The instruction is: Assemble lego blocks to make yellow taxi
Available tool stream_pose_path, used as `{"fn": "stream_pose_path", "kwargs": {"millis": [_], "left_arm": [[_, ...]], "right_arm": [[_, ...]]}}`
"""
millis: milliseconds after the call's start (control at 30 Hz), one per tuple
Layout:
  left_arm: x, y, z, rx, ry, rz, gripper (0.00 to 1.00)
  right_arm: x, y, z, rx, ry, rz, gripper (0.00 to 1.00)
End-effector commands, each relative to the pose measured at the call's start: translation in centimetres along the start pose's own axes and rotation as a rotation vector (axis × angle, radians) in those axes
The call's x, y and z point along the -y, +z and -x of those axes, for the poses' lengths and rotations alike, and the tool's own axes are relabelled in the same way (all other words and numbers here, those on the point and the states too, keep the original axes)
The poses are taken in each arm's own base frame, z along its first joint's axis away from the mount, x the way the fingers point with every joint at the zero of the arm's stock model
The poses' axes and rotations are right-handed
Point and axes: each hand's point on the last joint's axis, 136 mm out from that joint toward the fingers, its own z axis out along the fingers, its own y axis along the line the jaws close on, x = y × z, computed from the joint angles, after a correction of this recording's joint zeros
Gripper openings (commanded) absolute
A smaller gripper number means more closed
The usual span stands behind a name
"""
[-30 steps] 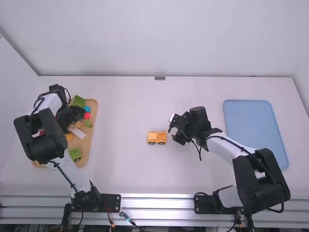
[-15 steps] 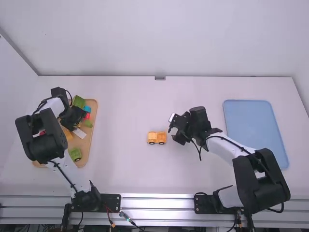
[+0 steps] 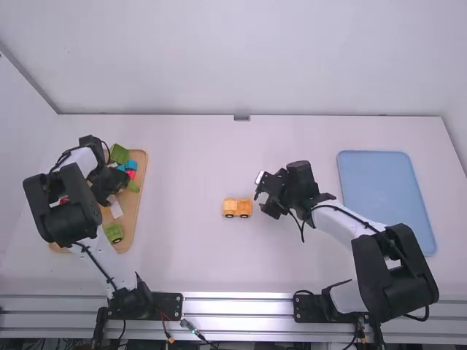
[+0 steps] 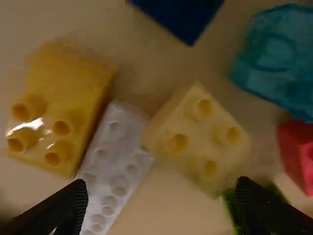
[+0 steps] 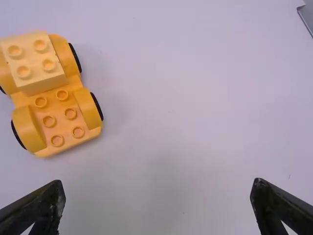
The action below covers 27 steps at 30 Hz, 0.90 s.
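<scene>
My left gripper (image 3: 117,191) is low over the wooden tray of blocks. In its wrist view the left gripper (image 4: 161,208) stands open above a pale yellow block (image 4: 195,139), a darker yellow block (image 4: 61,107) and a white studded block (image 4: 115,166). Mid-table rests the orange-yellow car base (image 3: 237,208); in the right wrist view a pale yellow block (image 5: 34,61) sits on one end of the car base (image 5: 63,120). To the right of it in the high view is my right gripper (image 3: 268,195), which in its own view (image 5: 159,208) is open and empty.
The wooden tray (image 3: 139,197) at the left also holds a green wheeled piece (image 3: 114,233), a green block (image 3: 119,153) and a red block (image 4: 298,154). A teal block (image 4: 276,58) and a dark blue one (image 4: 183,14) lie nearby. A blue tray (image 3: 387,197) is at the right.
My left gripper has moved slightly lower over the wooden tray, and the white block there has turned. The right arm and the car base have stayed put.
</scene>
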Motion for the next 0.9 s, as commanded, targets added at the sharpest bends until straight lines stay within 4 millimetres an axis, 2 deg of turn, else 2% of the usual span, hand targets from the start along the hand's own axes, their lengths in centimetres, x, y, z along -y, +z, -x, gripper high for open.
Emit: {"fn": "stream_pose_path", "kwargs": {"millis": [0,100,267,433,567,600,733,867], "left_arm": [[-1.6,0.1,0.1,0.014,-0.059,0.075,0.8],[-0.8,-0.4,0.5,0.013,-0.062,0.041,0.8],[1.1,-1.6,1.5,0.024,-0.077,-0.038,0.75],[2.2,-2.1,2.8,0.066,-0.186,-0.083,0.74],[1.9,-2.1,2.5,0.062,-0.246,-0.063,0.68],[1.5,-2.0,2.4,0.058,-0.32,-0.048,0.65],[1.4,-2.0,2.1,0.041,-0.445,-0.045,0.73],[0.7,-2.0,1.4,0.023,-0.542,-0.01,0.73]], "right_arm": [[0.3,-0.6,0.4,0.014,0.003,-0.014,0.99],[0.3,-0.6,0.4,0.014,0.003,-0.014,0.99],[0.2,-0.6,0.4,0.014,0.003,-0.013,0.99],[0.1,-0.5,0.2,0.006,0.006,-0.006,0.99],[0.0,-0.5,0.1,0.004,0.007,-0.004,0.99],[0.0,-0.5,0.1,0.004,0.006,-0.004,0.99],[0.0,-0.6,0.1,0.003,0.008,-0.005,0.99],[0.0,-0.5,0.1,0.004,0.007,-0.004,0.99]]}}
